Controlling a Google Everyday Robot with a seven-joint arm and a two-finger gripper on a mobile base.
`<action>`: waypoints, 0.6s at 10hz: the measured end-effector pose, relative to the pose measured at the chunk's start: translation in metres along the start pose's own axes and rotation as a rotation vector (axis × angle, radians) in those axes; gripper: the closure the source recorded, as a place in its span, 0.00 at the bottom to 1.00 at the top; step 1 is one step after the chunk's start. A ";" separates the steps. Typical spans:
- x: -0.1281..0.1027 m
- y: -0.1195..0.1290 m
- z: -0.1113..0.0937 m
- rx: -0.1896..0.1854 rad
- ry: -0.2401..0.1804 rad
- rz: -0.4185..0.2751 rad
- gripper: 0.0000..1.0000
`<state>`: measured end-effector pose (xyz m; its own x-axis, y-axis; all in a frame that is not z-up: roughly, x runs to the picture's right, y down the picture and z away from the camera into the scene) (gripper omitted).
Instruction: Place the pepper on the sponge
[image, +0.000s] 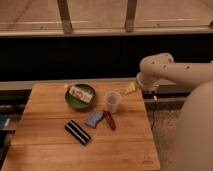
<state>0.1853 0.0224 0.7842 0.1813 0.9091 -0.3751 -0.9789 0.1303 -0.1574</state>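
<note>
Pepper (109, 120): flat on wooden worktop (50, 145), just beside right edge of sponge (94, 118), not on it. Clear cup (113, 101): upright, just behind both. Black striped block (78, 132): near sponge, front-left. Green bowl (80, 96): back-left, holding white packet (81, 93). Claw (131, 89): above back right edge of worktop, beyond cup, apart from pepper; open or closed, cannot tell.

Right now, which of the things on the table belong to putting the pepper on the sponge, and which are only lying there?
For the job:
- pepper, just right of the sponge
- sponge
- hand, at the far right edge of the table, behind the cup

Just lying about:
- cup
- green bowl holding a white packet
- striped block
</note>
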 end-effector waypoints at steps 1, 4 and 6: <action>0.011 0.003 -0.003 -0.013 0.002 -0.014 0.20; 0.035 0.028 0.001 -0.048 0.019 -0.075 0.20; 0.046 0.061 0.020 -0.076 0.049 -0.142 0.20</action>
<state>0.1320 0.0801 0.7751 0.3232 0.8630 -0.3883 -0.9336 0.2238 -0.2797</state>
